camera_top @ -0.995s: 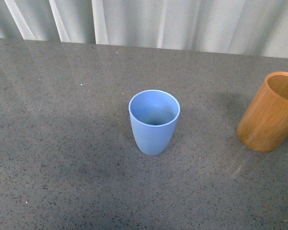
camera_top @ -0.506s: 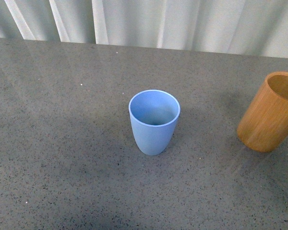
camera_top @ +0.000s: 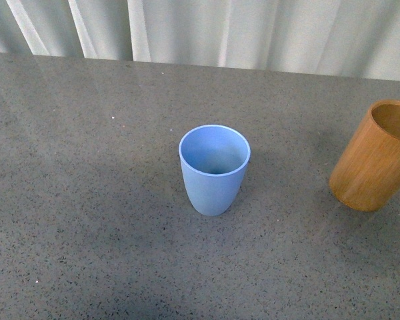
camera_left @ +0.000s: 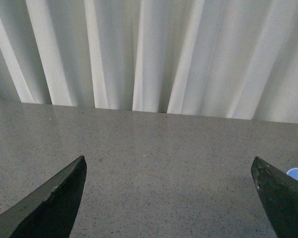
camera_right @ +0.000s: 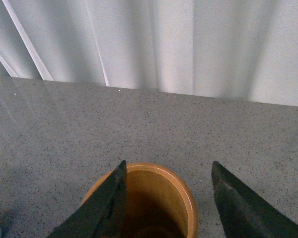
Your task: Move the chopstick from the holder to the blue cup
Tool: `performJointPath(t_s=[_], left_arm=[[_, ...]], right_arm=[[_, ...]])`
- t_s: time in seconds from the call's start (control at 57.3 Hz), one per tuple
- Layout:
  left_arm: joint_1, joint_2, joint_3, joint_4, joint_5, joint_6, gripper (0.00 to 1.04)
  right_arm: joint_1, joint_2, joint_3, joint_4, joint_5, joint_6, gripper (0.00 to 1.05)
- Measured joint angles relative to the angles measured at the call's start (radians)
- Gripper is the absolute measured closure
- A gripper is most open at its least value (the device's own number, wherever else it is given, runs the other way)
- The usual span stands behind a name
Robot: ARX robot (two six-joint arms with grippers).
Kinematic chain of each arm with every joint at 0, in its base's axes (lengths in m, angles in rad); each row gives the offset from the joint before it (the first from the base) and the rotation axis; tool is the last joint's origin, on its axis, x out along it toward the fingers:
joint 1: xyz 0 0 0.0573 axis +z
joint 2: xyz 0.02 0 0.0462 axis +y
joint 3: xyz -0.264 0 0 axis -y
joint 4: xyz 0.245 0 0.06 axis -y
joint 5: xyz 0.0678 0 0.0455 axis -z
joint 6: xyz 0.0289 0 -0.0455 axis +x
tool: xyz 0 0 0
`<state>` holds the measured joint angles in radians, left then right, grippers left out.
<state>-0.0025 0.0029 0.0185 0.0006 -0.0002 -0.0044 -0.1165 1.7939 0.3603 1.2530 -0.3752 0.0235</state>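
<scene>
While right claw hangs open and empty over wooden holder: centre on its mouth before descending; chopstick not visible; left claw likewise open, empty.

Everything is softly, evenly lit. Pale glare is seen on the table beyond the blue cup; only faint, blurred shadows are cast around it.

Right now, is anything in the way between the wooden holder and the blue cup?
No, nothing I can see. Only bare gray table lies between the holder and the blue cup. The right gripper hangs open over the holder's mouth with nothing between them. The chopstick shows in no view.
</scene>
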Motion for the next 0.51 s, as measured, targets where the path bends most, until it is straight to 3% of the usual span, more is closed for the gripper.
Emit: performJointPath(t_s=[0.157,0.506], left_arm=[[0.000,0.000,0.000,0.000,0.000,0.000,0.07],[0.000,0.000,0.000,0.000,0.000,0.000,0.07]], right_arm=[[0.004,-0.011,0.017,-0.022,-0.003,0.034,0.92],[0.016,-0.090,0.062,-0.127,-0.009,0.072,0.92]])
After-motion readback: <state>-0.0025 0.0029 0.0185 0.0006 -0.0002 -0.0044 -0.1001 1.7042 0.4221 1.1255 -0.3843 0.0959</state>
